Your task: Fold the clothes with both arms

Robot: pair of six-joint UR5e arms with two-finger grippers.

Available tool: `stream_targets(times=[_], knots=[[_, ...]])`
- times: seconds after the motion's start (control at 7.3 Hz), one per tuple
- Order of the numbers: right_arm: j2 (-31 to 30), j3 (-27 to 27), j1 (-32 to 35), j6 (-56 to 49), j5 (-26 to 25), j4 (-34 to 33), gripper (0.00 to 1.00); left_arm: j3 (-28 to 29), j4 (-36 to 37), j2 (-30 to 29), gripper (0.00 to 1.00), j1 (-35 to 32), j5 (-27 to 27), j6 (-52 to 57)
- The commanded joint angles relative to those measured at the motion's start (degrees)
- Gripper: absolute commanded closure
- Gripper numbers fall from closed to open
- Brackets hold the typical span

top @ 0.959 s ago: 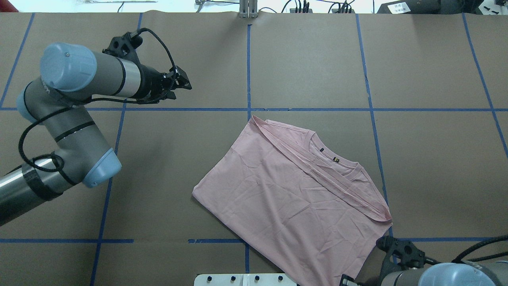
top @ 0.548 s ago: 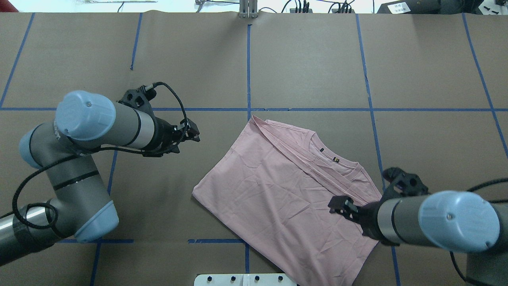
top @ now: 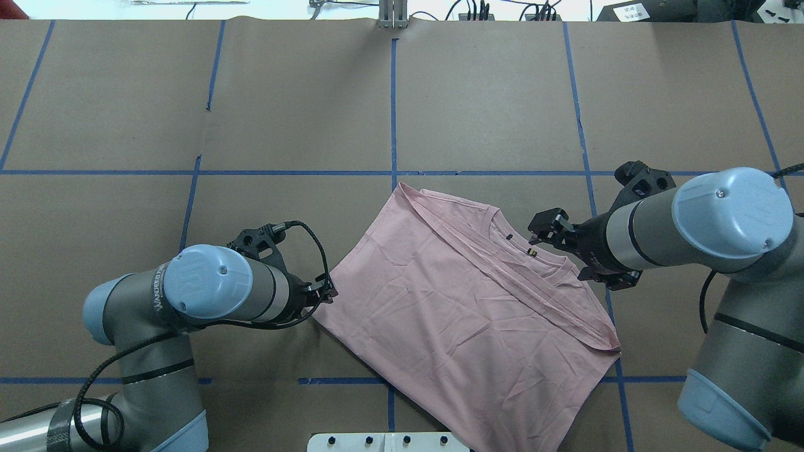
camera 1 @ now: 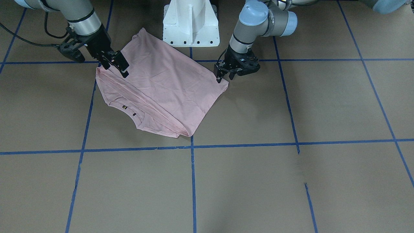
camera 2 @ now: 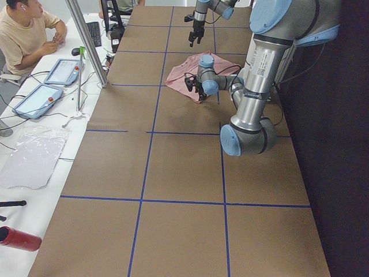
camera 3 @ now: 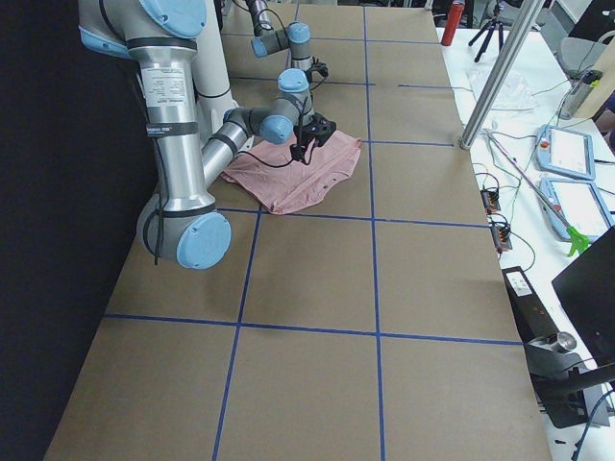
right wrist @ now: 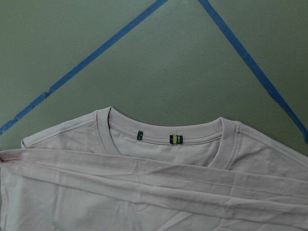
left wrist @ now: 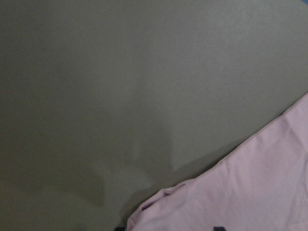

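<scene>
Overhead view: fixed high behind the robot, facing forward and down, at middle range over the table (top: 490,94). Front view: fixed across the table, facing the base (camera 1: 190,22), looking steeply down. Both share the shirt (top: 452,314) and the tape (top: 394,113) around it. Side views: fixed at the table's two ends, looking along it from far off. Each holds the whole table, with the shirt small. Left wrist view: very near, on one shirt corner. Right wrist view: near, straight down on the collar (right wrist: 168,132), also visible overhead.
</scene>
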Motion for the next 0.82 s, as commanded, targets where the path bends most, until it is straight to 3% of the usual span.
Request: stream_targets(times=[0.0,0.14,0.27,0.41,0.55,0.69], knots=[[0.06,-0.54,0.45,-0.29,0.03,0.01,0.00,0.63,0.22,-0.03,0.40,0.58,0.91,-0.09],[0.06,-0.45,0.45,-0.29,0.03,0.01,0.00,0.98,0.22,-0.03,0.42,0.58,1.44,-0.09],[0.06,-0.45,0.45,-0.29,-0.06,0.01,0.00,1.07,0.22,-0.12,0.55,0.58,1.45,-0.18],[0.06,-0.45,0.45,-0.29,-0.15,0.01,0.00,1.16,0.31,-0.03,0.75,0.58,1.88,-0.18],[0.06,-0.45,0.45,-0.29,-0.15,0.01,0.00,1.16,0.31,-0.03,0.84,0.58,2.23,-0.09],[0.06,-0.63,0.45,-0.29,-0.32,0.01,0.00,1.25,0.31,-0.03,1.00,0.58,2.41,-0.09]])
